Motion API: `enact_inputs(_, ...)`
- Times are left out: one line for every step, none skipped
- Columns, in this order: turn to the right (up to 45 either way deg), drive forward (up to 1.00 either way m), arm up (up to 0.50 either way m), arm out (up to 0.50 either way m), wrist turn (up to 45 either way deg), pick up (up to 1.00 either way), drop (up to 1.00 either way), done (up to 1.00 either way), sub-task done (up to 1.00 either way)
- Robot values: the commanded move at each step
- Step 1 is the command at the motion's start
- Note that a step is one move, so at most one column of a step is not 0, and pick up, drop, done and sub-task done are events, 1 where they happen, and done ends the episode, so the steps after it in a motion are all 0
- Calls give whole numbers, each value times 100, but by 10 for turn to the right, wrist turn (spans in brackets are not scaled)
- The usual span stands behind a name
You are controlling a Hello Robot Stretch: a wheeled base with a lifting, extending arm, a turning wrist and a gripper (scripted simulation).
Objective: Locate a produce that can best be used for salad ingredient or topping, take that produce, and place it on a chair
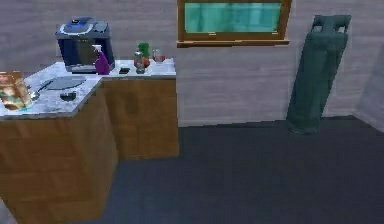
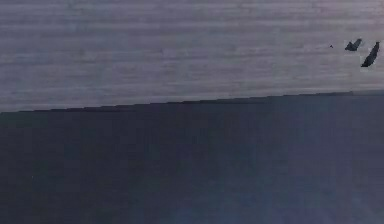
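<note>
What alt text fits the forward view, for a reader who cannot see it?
An L-shaped wooden counter with a pale marbled top stands at the left, carrying a dark coffee machine, a purple spray bottle and small green and red items. A wood-framed window is on the wall, and a tall dark bag-like object stands against it at the right.
</note>
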Motion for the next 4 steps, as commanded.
enact_inputs(0, 100, 0, 0, 0, 0, 0, 0, 0)
enact_inputs(0, 15, 0, 0, 0, 0, 0, 0, 0)
enact_inputs(-450, 0, 0, 0, 0, 0, 0, 0, 0)
enact_inputs(-450, 0, 0, 0, 0, 0, 0, 0, 0)
